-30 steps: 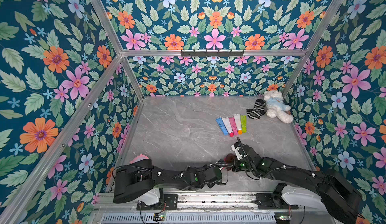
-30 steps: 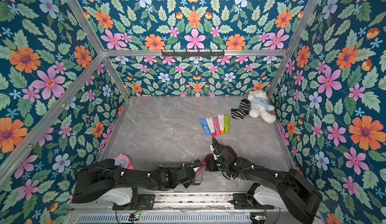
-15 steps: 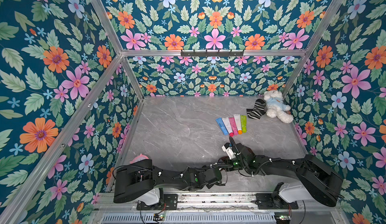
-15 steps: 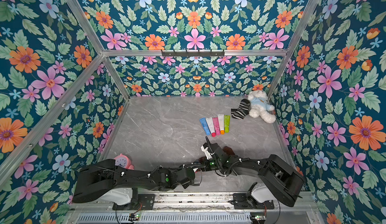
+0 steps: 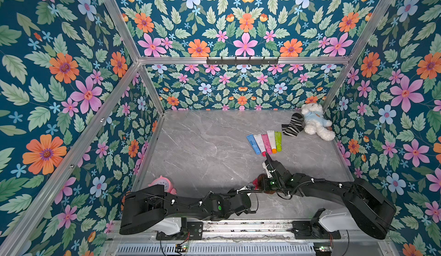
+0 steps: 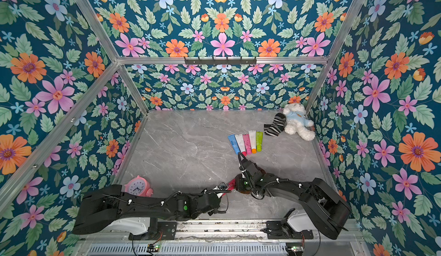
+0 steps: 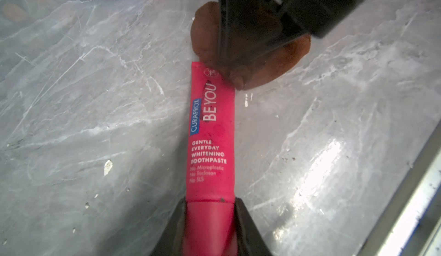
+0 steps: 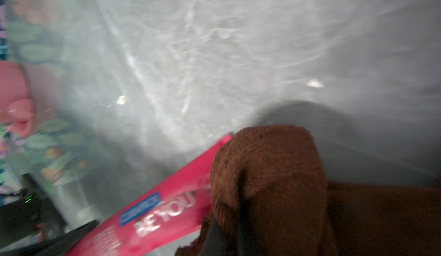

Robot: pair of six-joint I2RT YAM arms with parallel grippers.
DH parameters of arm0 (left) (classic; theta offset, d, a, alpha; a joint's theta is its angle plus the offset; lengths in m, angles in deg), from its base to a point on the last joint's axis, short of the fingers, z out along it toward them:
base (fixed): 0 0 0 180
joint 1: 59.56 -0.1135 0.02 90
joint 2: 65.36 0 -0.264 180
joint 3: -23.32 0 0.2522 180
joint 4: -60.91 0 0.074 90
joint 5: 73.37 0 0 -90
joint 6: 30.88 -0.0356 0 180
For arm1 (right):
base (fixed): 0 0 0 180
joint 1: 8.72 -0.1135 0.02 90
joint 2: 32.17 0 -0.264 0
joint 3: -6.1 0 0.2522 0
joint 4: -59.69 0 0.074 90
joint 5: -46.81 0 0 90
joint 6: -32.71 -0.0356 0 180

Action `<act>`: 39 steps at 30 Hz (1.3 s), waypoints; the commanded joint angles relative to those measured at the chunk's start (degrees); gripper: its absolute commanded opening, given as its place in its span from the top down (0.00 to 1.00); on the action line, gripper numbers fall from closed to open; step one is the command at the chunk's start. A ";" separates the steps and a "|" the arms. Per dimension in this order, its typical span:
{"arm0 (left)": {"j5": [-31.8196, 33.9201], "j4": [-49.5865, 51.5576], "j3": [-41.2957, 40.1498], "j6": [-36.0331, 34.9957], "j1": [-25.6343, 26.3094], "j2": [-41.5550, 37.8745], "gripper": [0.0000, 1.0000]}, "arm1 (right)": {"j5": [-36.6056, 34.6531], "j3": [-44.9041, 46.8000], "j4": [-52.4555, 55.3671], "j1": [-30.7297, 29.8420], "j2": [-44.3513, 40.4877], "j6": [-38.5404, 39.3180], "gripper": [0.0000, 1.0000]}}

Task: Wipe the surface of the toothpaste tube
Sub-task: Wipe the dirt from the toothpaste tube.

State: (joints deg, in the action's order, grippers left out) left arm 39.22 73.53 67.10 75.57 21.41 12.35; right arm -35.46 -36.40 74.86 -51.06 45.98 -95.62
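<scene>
A red toothpaste tube (image 7: 211, 133) marked "BE YOU" lies low over the grey marble table near its front edge. My left gripper (image 7: 210, 209) is shut on the tube's cap end. A brown cloth (image 7: 274, 68) rests on the tube's flat far end, held by my right gripper (image 8: 233, 231), which is shut on it. In the right wrist view the cloth (image 8: 267, 166) covers the end of the tube (image 8: 155, 209). In both top views the two grippers meet at the cloth (image 5: 261, 179) (image 6: 239, 184), and only a sliver of the tube (image 6: 230, 184) shows.
A row of several coloured tubes (image 5: 265, 142) lies just beyond the right wrist. A striped sock (image 5: 293, 124) and a white teddy bear (image 5: 315, 121) sit at the back right. A pink alarm clock (image 5: 163, 183) stands at the front left. A metal rail (image 7: 417, 195) runs along the table's front edge.
My right gripper slid the cloth left along the tube, then back to the right. The left arm shifted and raised the tube slightly.
</scene>
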 commanded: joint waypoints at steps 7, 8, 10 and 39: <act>2.38 -2.11 0.87 -0.04 0.06 1.48 1.00 | 7.98 -0.52 -3.89 -4.53 -5.46 1.84 1.00; 2.27 -2.10 0.92 -0.09 0.04 1.73 1.00 | 10.20 -0.45 -5.93 -4.59 -5.28 1.36 1.00; 1.81 -2.19 1.08 -0.34 0.04 1.99 1.00 | 13.12 -0.45 -8.90 -4.59 -4.42 0.81 1.00; 1.49 -2.72 0.91 -0.92 0.85 1.82 1.00 | 8.01 -0.32 -2.50 2.71 4.37 5.02 1.00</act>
State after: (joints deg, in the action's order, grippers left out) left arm 41.08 73.51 67.65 75.42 22.00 14.21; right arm -27.81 -37.58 69.16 -47.89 50.72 -91.57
